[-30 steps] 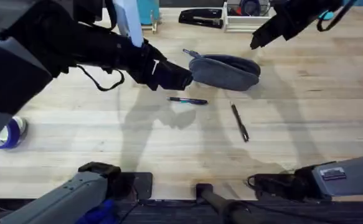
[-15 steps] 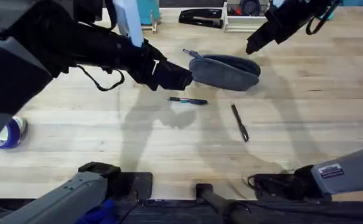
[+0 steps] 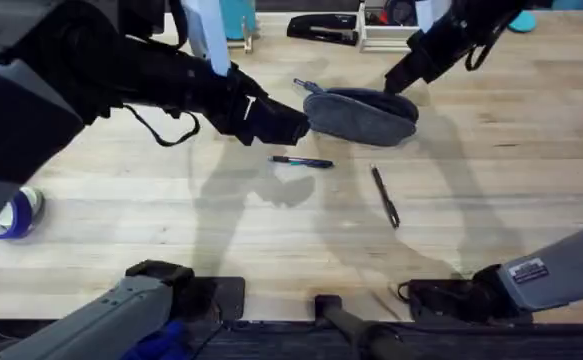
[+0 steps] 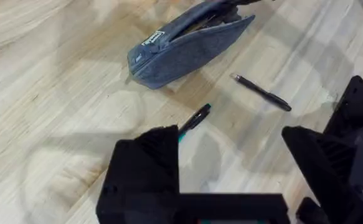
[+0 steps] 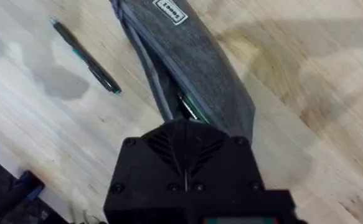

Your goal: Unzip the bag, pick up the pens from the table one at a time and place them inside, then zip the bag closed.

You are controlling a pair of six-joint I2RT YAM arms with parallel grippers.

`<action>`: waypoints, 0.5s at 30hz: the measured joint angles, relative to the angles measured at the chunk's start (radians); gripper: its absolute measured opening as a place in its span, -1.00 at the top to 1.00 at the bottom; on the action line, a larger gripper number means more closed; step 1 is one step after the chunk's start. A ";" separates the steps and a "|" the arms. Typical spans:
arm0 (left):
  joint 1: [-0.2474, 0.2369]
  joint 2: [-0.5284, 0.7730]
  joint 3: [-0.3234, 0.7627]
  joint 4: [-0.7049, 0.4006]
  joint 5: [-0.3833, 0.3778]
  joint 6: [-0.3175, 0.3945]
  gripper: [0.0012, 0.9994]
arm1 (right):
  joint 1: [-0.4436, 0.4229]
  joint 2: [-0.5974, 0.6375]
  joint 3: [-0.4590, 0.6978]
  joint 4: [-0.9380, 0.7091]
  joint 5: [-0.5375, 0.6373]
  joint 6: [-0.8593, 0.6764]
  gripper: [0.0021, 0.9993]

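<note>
1. on the table [image 3: 121,210], the bag [image 3: 361,115] is lying behind both pens [image 3: 301,161].
2. my left gripper [image 4: 231,155] is hanging released beside the bag's end.
3. my right gripper [image 3: 396,80] is hovering at the bag's far end, fingers pressed together.

bag at upper centre of the overhead frame, two pens below it on the table.

the bag [image 3: 361,116] lies on the table [image 3: 491,190] just above frame centre, with the left gripper [image 3: 296,125] just beside its left end and the right gripper [image 3: 399,80] over its upper right end. one pen [image 3: 301,161] lies below the bag's left end; the other pen [image 3: 385,197] lies lower and to the right, apart from the first. a stapler [image 3: 323,28] sits at the top edge above the bag, and a tape roll [image 3: 15,214] sits at the far left edge.
</note>
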State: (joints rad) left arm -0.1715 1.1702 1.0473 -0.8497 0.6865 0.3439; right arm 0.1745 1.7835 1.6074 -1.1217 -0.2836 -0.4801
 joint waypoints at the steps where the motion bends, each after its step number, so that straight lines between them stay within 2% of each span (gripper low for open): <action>1: 0.000 0.000 0.000 0.000 0.000 0.000 -0.99 | 0.000 0.004 -0.002 0.000 0.000 0.000 0.94; 8: 0.000 0.000 0.000 0.000 0.000 0.000 -0.99 | 0.002 0.025 -0.008 0.004 0.000 0.000 0.94; 15: 0.000 0.000 0.000 0.000 0.000 0.000 -0.99 | 0.010 0.111 -0.008 0.047 0.000 0.000 0.94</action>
State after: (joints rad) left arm -0.1715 1.1702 1.0473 -0.8497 0.6865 0.3439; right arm 0.1842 1.8942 1.5993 -1.0752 -0.2832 -0.4804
